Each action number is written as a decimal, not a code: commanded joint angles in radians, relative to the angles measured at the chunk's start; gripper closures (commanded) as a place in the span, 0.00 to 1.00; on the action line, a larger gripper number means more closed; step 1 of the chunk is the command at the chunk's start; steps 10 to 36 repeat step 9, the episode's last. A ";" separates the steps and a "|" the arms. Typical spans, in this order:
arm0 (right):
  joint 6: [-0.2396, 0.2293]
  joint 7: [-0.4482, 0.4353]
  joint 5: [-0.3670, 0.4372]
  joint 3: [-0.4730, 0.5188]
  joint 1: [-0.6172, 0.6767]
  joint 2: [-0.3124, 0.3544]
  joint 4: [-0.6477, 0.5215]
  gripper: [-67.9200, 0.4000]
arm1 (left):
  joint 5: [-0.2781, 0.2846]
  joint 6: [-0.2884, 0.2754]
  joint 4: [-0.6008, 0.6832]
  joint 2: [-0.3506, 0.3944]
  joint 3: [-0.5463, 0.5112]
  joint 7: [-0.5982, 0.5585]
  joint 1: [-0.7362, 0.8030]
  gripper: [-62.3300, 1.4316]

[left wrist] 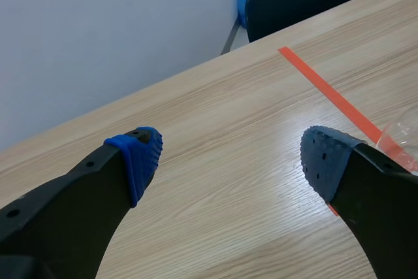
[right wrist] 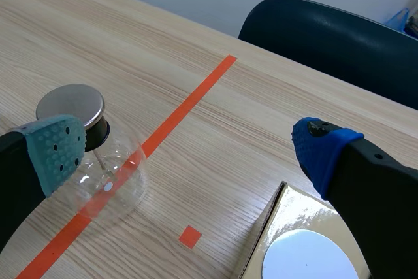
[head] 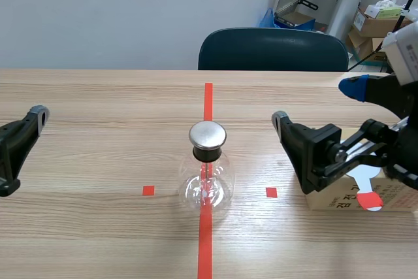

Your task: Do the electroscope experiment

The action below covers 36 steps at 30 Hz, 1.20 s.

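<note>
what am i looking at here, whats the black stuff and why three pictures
These are two robot arms at a wooden table. The wide picture is from a camera between them. The other two are from cameras on each wrist, looking past that arm's two fingers. The left gripper and the right gripper are both open and hold nothing. On the table stands a glass flask with a metal cap, on a red tape line. A box lies near the right gripper. A chair stands behind the table.
</note>
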State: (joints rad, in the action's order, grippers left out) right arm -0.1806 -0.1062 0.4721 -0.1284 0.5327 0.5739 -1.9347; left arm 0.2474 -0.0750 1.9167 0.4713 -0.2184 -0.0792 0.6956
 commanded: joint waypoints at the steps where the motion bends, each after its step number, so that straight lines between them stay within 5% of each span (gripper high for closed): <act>1: 0.000 -0.011 0.004 0.011 -0.001 0.013 -0.002 0.00 | 0.004 0.002 0.015 0.006 0.003 -0.010 0.002 0.25; 36: 0.000 -0.011 0.004 0.011 -0.001 0.013 -0.002 0.00 | 0.003 0.002 0.015 0.006 0.003 -0.006 0.002 0.25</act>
